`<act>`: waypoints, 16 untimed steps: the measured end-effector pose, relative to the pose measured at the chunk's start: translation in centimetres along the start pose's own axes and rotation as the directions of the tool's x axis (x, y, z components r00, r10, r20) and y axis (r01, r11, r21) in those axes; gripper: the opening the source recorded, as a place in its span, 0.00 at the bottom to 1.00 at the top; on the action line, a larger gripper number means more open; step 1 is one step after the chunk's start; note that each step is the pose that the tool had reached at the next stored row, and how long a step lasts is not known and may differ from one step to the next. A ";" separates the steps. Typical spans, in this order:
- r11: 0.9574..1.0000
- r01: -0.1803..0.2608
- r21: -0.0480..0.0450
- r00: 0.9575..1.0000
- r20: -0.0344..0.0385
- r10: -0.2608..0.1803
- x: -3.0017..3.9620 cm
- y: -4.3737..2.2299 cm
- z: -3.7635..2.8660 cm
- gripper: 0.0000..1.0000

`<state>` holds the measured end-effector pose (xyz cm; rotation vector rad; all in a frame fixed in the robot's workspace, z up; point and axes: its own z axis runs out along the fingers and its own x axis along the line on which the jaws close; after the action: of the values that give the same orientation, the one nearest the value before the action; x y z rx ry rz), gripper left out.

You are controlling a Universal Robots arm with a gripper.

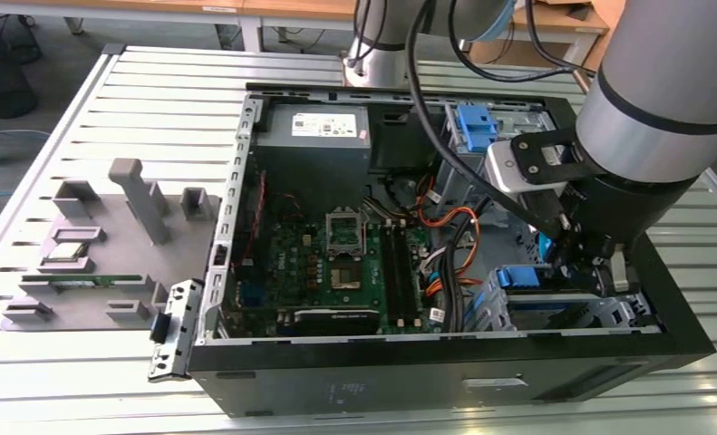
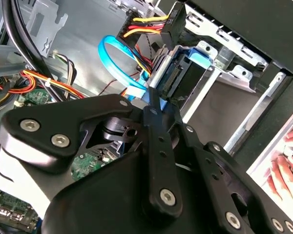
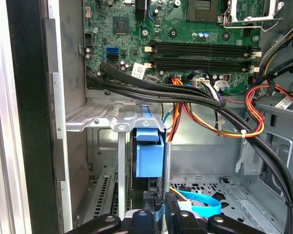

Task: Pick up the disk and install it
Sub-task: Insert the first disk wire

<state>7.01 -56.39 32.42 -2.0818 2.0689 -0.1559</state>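
Disk (image 3: pixel 149 156) edge-on in drive cage (image 3: pixel 90 117), label hidden; tool (image 3: pixel 159 207) pinched on its blue rail, tips cut off.

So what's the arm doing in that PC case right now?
The gripper is down inside the open computer case, shut on the edge of the disk. The disk sits on edge in the metal drive cage at the exterior view's lower right. Whether it is fully seated cannot be told.
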 end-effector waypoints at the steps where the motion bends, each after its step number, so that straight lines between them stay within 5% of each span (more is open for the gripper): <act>1: 1.000 0.000 0.000 1.000 0.000 0.000 0.00 0.00 -0.02 0.24; 8: 1.000 0.000 0.000 1.000 -0.001 0.000 -0.04 -0.13 -0.58 0.24; 16: 1.000 0.000 0.000 1.000 -0.001 0.000 -0.16 -0.53 -2.39 0.24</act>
<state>7.00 -56.39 34.87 -2.0824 2.0693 -0.1568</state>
